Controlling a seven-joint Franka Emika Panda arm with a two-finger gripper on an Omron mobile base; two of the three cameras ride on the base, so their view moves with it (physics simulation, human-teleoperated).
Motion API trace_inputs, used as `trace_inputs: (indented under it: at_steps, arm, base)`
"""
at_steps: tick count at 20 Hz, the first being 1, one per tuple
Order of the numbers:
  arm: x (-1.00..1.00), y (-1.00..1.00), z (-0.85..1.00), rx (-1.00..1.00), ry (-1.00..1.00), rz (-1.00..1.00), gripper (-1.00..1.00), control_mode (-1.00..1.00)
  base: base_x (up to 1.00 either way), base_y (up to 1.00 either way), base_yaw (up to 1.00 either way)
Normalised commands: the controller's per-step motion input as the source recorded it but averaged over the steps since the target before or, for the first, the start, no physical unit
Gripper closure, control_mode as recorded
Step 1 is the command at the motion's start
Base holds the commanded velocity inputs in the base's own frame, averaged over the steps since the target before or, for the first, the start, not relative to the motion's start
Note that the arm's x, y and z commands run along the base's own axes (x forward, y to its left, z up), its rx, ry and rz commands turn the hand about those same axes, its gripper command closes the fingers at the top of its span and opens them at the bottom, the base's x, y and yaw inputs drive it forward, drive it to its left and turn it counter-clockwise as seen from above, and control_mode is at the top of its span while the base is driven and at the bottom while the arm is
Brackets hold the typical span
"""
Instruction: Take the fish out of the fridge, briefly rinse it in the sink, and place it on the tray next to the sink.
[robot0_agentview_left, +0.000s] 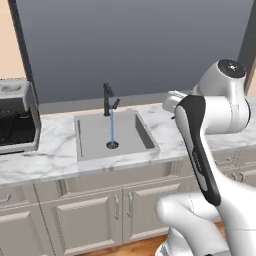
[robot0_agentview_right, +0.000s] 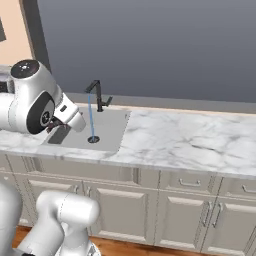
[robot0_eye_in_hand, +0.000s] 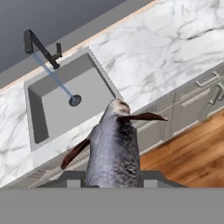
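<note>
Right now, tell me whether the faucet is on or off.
On. A thin blue stream runs from the faucet spout down to the drain in the sink.

the fish (robot0_eye_in_hand: 114, 148) is mottled grey with dark reddish-brown fins. the sink (robot0_agentview_left: 90, 136) is plain grey, its faucet (robot0_agentview_left: 108, 99) black, with a thin blue stream (robot0_agentview_left: 112, 127) falling from it. the counter (robot0_agentview_right: 185, 136) is white marble with grey veins. the cabinets (robot0_agentview_left: 80, 215) are pale grey, the floor (robot0_eye_in_hand: 188, 153) brown wood, the wall panel (robot0_agentview_left: 135, 45) slate grey.
</note>
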Motion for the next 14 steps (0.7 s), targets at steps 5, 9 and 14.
trace_inputs:
  at_steps: [5,9,14]
  arm:
    - [0.00,0.00,0.00,0.00,0.00,0.00,1.00,1.00]
    - [0.00,0.00,0.00,0.00,0.00,0.00,1.00,1.00]
    - [0.00,0.00,0.00,0.00,0.00,0.00,1.00,1.00]
  base:
    - [0.18,-0.58,0.16]
    - [0.69,-0.34,0.03]
    - [0.97,-0.03,0.00]
